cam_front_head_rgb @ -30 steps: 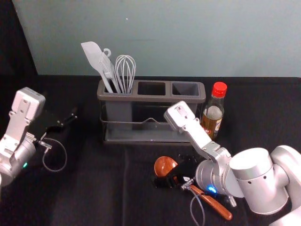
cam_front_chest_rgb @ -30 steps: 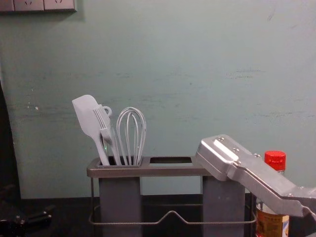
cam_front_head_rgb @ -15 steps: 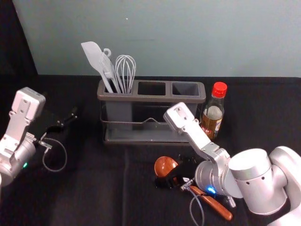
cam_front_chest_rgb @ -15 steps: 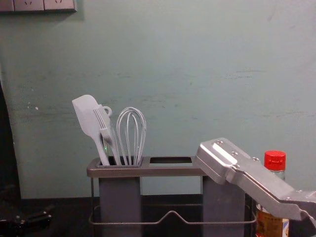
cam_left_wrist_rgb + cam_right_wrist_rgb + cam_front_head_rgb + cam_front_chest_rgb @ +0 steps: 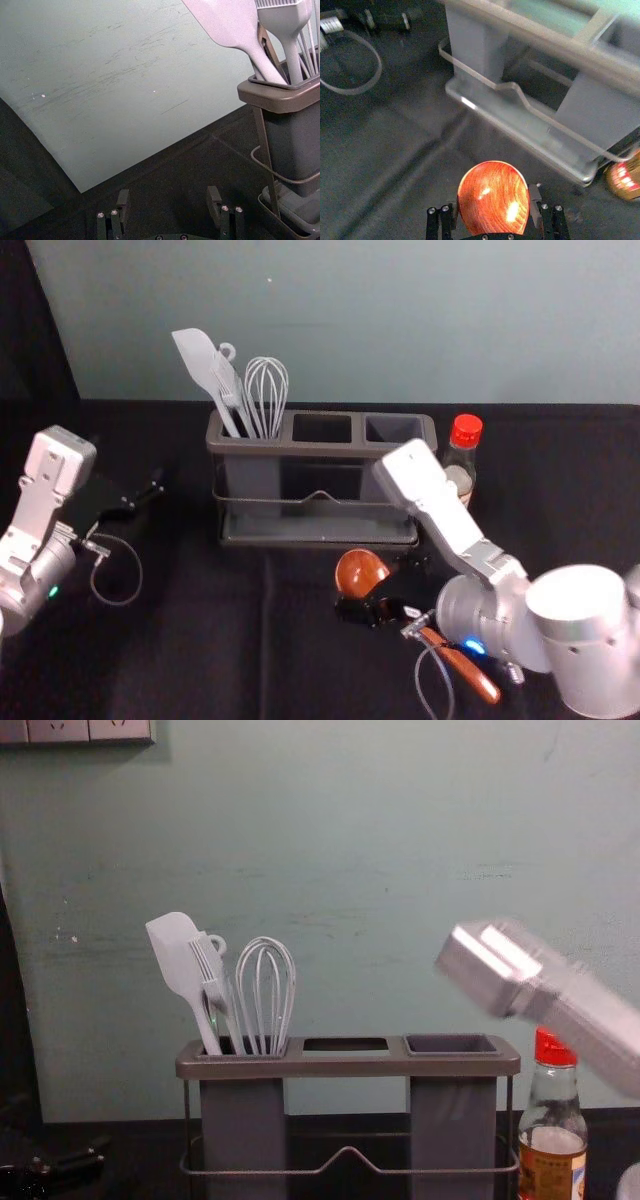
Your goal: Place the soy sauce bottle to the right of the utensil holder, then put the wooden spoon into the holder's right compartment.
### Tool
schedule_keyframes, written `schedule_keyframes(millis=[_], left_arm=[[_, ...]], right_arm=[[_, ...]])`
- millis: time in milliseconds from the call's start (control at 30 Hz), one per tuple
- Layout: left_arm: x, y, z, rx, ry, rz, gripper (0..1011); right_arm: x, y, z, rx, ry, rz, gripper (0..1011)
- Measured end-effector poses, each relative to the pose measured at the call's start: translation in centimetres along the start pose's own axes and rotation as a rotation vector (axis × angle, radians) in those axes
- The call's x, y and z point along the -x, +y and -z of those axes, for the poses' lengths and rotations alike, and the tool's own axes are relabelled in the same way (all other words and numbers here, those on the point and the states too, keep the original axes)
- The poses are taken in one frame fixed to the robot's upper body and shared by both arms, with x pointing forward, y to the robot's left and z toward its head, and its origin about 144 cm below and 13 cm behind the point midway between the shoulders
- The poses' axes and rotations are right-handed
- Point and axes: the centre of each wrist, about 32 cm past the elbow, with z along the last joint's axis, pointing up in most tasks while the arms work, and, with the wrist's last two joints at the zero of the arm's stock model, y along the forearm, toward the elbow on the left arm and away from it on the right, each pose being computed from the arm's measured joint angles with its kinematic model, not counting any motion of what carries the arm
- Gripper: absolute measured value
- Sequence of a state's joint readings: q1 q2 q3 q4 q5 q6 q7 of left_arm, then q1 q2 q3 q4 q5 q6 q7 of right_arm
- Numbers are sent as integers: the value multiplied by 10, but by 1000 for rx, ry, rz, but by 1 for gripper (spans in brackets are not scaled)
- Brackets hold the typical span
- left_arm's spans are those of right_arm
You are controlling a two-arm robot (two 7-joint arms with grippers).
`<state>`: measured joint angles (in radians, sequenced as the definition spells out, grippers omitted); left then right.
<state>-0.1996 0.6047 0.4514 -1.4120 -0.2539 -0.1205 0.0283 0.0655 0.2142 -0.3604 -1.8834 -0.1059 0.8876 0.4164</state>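
My right gripper (image 5: 384, 590) is shut on the wooden spoon (image 5: 361, 572) in front of the holder; the spoon's handle slants toward the lower right beneath the wrist. In the right wrist view, the spoon's round bowl (image 5: 493, 195) sits between the fingertips of my right gripper (image 5: 494, 202). The utensil holder (image 5: 320, 449) has its middle and right compartments empty, with white utensils (image 5: 228, 385) in the left one. Right beside the holder, the soy sauce bottle (image 5: 461, 462) stands upright, partly covered by my right arm in the head view. My left gripper (image 5: 150, 497), (image 5: 168, 202) is open at the left.
A cable loop (image 5: 118, 570) hangs from my left wrist, and another (image 5: 432, 685) from my right wrist. Behind the holder rises a pale green wall (image 5: 350, 870). Black cloth (image 5: 200, 640) covers the table.
My right arm has risen and shifted slightly right, and the spoon has moved along with it. In the chest view, the arm has uncovered the holder's right compartment. My left arm is unmoved.
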Motion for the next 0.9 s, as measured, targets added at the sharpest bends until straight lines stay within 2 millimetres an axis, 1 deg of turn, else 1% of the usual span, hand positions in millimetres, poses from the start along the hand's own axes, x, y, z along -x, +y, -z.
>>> schedule_keyframes(millis=[67,133,200,233,267,367,467,600,667,833,900], left_arm=[[0,0,0,0,0,0,1000],[0,0,0,0,0,0,1000],[0,0,0,0,0,0,1000],[0,0,0,0,0,0,1000],[0,0,0,0,0,0,1000],[0,0,0,0,0,0,1000],[0,0,0,0,0,0,1000],[0,0,0,0,0,0,1000],[0,0,0,0,0,0,1000],[0,0,0,0,0,0,1000],[0,0,0,0,0,0,1000]], right_arm=[[1,-9,2,-44,1,11,838],[2,-23,8,-129,13,38,837],[3,-32,11,-180,21,59,838],[4,-39,15,-232,29,75,838],[4,-39,15,-232,29,75,838],[7,-55,24,-361,39,115,838],[8,-65,32,-455,48,136,838],[8,-70,40,-537,49,150,837],[10,-73,45,-604,35,170,838],[16,-74,52,-690,10,202,838],[22,-70,58,-748,-20,242,838]])
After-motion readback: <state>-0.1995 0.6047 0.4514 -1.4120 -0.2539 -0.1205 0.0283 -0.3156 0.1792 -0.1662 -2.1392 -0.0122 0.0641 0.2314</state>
